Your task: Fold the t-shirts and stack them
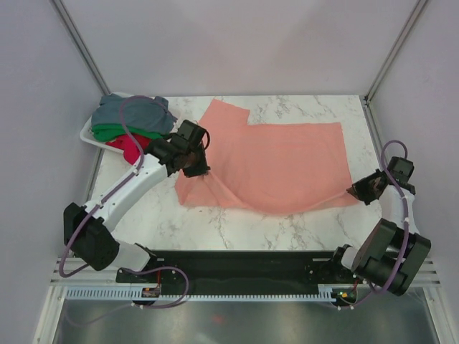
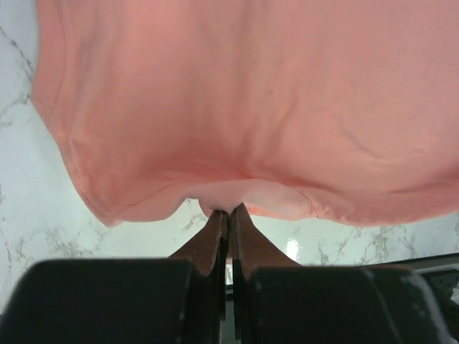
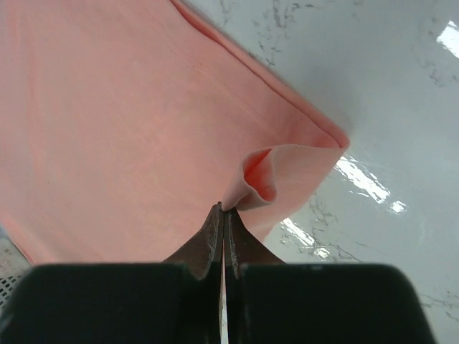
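The left gripper (image 1: 203, 172) is clamped on the salmon-pink t-shirt (image 1: 280, 165) at its near-left hem, near the basket (image 1: 86, 134) of 3 other t-shirts (image 1: 140, 111), which is seen only from above. The shirt lies on the table (image 1: 143, 215), lengthwise left to right. The right gripper (image 1: 353, 190) pinches its near-right corner; the wrist views show each bunched fold.

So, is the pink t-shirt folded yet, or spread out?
Spread out: the pink t-shirt lies open across the marble table, with the left claw and right claw each pinching a near corner.
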Tool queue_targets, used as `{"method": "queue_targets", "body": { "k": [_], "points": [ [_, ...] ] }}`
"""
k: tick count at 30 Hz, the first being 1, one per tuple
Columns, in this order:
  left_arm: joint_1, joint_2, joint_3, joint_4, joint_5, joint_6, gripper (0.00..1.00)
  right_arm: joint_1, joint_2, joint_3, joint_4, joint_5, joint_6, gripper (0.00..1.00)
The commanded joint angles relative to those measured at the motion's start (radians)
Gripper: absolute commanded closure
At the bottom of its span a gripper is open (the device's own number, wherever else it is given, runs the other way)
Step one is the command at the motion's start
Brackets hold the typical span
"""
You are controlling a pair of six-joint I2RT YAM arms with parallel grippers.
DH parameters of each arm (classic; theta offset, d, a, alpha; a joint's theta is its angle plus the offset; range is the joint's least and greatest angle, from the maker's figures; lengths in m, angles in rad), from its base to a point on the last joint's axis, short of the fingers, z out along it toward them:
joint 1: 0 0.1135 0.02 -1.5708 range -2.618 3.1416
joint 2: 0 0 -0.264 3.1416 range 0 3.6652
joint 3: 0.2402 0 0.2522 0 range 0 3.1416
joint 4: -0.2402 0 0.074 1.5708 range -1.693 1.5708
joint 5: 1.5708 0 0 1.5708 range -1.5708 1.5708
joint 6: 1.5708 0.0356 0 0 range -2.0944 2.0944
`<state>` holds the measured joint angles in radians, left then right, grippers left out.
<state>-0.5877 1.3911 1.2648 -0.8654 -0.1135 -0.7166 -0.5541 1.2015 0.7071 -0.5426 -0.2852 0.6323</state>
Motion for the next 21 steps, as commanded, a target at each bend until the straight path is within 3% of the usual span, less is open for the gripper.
{"method": "queue_targets", "body": {
  "k": [1,9,21],
  "points": [
    [0.058,0.072,0.123,0.022,0.028,0.137,0.98,0.034,0.074,0.089,0.075,0.043,0.010,1.00],
    [0.155,0.324,0.362,-0.046,0.084,0.224,0.96,0.039,0.236,0.183,0.136,0.058,0.035,1.00],
    [0.242,0.414,0.404,-0.064,0.072,0.249,0.96,0.080,0.415,0.268,0.193,0.047,0.010,1.00]
  ]
}}
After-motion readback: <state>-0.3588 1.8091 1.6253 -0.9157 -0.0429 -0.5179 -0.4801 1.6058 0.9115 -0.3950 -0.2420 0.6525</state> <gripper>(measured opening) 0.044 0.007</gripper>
